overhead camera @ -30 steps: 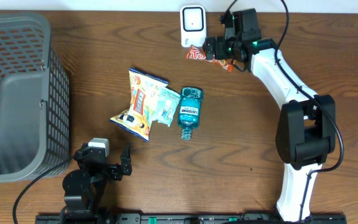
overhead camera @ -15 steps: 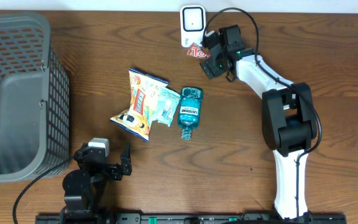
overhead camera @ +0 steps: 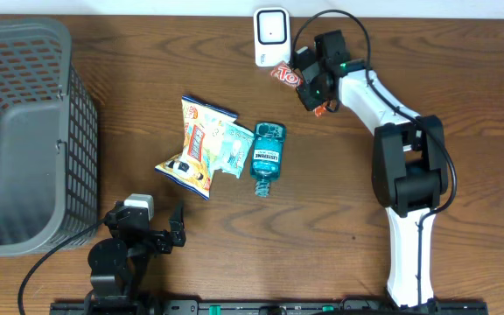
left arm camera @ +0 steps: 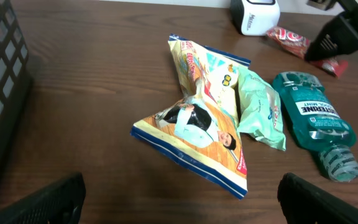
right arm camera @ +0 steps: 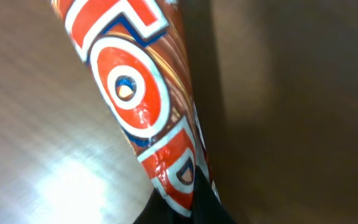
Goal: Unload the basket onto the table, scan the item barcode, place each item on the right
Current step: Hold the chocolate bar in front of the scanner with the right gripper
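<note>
1. The left gripper (overhead camera: 175,231) sits at the near edge of the table (overhead camera: 339,201), well above the wood. Its jaws are spread wide and grip nothing.
2. A grey mesh basket (overhead camera: 75,131) stands at the left side of the table, well apart from the loose items.
3. At the centre lie three items in a row. A yellow snack bag (overhead camera: 196,147) is on the left. A pale green pouch (overhead camera: 232,147) touches its right edge. A teal mouthwash bottle (overhead camera: 267,157) lies on its side just beside the pouch, cap toward the near edge.
4. The right gripper (overhead camera: 311,87) reaches toward the far edge. Its jaws are closed on a red and brown wrapped bar (overhead camera: 283,76). The right wrist view shows the wrapper (right arm camera: 135,106) running in between the dark fingers (right arm camera: 188,208). One end of the bar protrudes toward the scanner; a small red end shows on the other side of the gripper.
5. A white scanner (overhead camera: 271,35) stands at the far edge. The bar's protruding end is just in front of the scanner's lower right corner.
</note>
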Controlling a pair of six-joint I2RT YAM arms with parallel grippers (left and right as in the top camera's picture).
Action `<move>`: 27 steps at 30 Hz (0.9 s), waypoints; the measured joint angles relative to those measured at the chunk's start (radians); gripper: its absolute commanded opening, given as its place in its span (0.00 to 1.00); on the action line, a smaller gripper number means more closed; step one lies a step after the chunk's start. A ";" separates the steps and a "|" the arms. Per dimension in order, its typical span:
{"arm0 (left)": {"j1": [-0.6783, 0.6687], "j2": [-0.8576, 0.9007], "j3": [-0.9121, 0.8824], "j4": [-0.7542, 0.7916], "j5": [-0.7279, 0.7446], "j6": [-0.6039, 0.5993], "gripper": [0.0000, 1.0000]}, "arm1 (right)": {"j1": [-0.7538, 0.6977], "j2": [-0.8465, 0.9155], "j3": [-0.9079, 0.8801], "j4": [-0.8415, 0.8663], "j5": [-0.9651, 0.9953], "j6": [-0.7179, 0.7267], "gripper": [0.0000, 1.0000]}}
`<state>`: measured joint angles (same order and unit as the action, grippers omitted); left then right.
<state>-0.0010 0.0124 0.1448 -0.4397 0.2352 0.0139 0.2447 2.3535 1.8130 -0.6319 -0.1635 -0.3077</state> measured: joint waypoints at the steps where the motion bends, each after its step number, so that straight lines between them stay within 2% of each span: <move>1: 0.000 0.000 0.000 0.000 0.000 0.000 0.99 | -0.005 0.000 0.013 -0.042 -0.038 0.016 0.01; 6: 0.000 0.000 0.000 0.000 0.000 0.000 0.99 | -0.061 0.027 0.053 -0.303 -0.468 0.049 0.01; 11: 0.000 0.000 0.000 0.000 0.000 0.000 0.99 | -0.129 0.051 0.053 -0.404 -0.874 -0.010 0.01; 14: 0.000 0.000 0.000 0.000 0.000 0.000 0.99 | -0.155 0.051 0.053 -0.459 -1.041 -0.035 0.01; 19: 0.000 0.000 0.000 0.000 0.000 0.000 0.99 | -0.160 0.051 0.052 -0.581 -1.246 -0.072 0.01; 22: 0.000 0.000 0.000 0.000 0.000 0.000 0.99 | -0.159 0.051 0.052 -0.655 -1.300 -0.087 0.01; 27: 0.000 0.000 0.000 0.000 0.000 0.000 0.99 | -0.156 0.051 0.052 -0.685 -1.306 -0.132 0.01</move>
<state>-0.0010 0.0124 0.1448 -0.4397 0.2352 0.0139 0.0887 2.4042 1.8652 -1.3170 -1.4696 -0.4397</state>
